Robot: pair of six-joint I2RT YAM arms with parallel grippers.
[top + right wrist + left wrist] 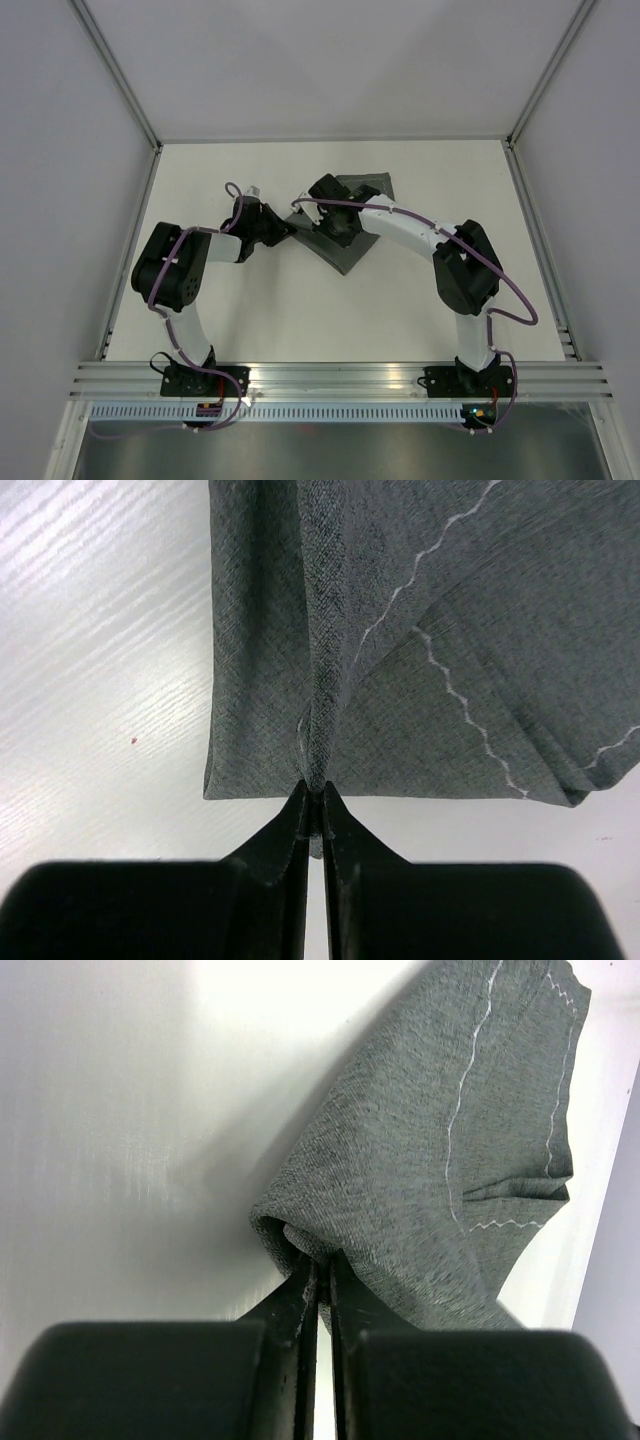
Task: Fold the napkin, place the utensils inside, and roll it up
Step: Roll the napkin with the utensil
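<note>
The dark grey napkin (350, 238) lies bunched and folded over at the middle of the white table, partly hidden under both arms. My left gripper (290, 231) is shut on the napkin's left fold; in the left wrist view the cloth (430, 1160) hangs from the pinched tips (320, 1265). My right gripper (335, 232) is shut on a pinched ridge at the napkin's edge; in the right wrist view the cloth (420, 630) spreads away from the tips (313, 792). The fork is not in view.
The white table (280, 310) is walled by grey panels at left, right and back, with metal posts (115, 70) at the back corners. An aluminium rail (340, 378) holding both arm bases runs along the near edge.
</note>
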